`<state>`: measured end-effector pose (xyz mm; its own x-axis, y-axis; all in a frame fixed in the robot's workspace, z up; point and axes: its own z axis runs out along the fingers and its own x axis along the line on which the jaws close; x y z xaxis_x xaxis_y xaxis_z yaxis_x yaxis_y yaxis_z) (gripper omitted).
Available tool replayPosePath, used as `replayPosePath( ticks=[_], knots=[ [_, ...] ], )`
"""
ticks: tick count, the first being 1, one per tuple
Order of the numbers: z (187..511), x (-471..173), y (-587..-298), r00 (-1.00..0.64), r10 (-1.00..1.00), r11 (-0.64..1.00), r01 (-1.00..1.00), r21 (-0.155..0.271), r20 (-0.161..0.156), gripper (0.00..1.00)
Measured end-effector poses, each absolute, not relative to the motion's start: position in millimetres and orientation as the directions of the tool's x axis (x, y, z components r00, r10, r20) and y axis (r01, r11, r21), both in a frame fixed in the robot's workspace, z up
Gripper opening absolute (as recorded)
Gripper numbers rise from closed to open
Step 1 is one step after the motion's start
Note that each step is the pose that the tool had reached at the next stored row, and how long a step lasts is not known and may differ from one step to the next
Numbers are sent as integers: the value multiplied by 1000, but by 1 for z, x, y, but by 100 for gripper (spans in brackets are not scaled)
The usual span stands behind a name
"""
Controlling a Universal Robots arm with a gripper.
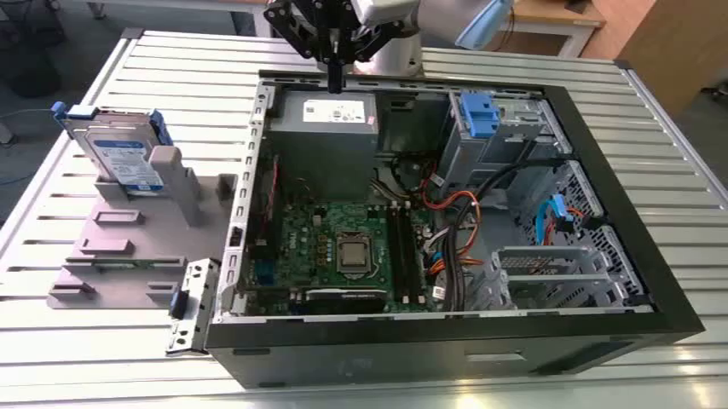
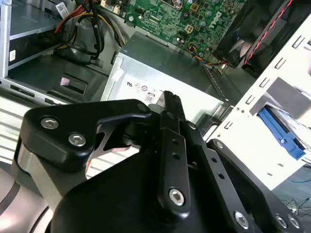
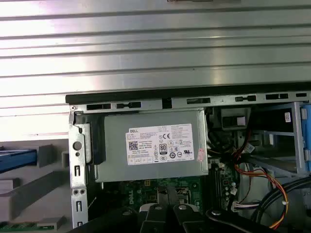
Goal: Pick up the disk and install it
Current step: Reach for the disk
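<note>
Disk (image 1: 118, 153) is standing on edge in the exterior view, its label facing you. It is leaning in a grey fixture (image 1: 125, 247) that is lying on the slatted metal table (image 1: 170, 60), at the exterior view's left, just outside the open computer case (image 1: 455, 349). Your jaws are hanging closed and empty over the case's far edge, pointing down at the power supply (image 1: 324, 128), well apart from the disk. Inside the case, the motherboard (image 1: 330, 239) is lying flat on the near side of the power supply. A blue tab on a grey metal drive cage (image 1: 478, 115) is sitting toward the exterior view's right, with orange cables (image 1: 455, 204) running near it.

In the second wrist view you are looking along the black linkage. The jaws are pressing together with nothing between them, hovering over the power supply (image 2: 160, 73) and its white sticker. The motherboard (image 2: 194, 14) is showing beyond it. Past the case's pale perforated wall (image 2: 252, 116), the disk's blue bracket (image 2: 281, 132) is peeking out.

In the first wrist view the power supply (image 3: 150, 145) is sitting sticker-up in the case's corner, between the table's slats (image 3: 155, 48) and the motherboard (image 3: 146, 191). Coloured cables (image 3: 257, 174) are trailing beside it. Outside the case wall a blue strip (image 3: 17, 159) is showing, and you cannot tell for certain whether it belongs to the disk.
</note>
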<state>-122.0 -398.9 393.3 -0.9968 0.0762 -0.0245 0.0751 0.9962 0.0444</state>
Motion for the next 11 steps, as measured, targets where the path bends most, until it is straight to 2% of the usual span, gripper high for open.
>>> replayPosePath(
  ticks=[11],
  knots=[
    [393, -124, -399, -997, 76, 996, 75, 44, -25, 11]
  ],
)
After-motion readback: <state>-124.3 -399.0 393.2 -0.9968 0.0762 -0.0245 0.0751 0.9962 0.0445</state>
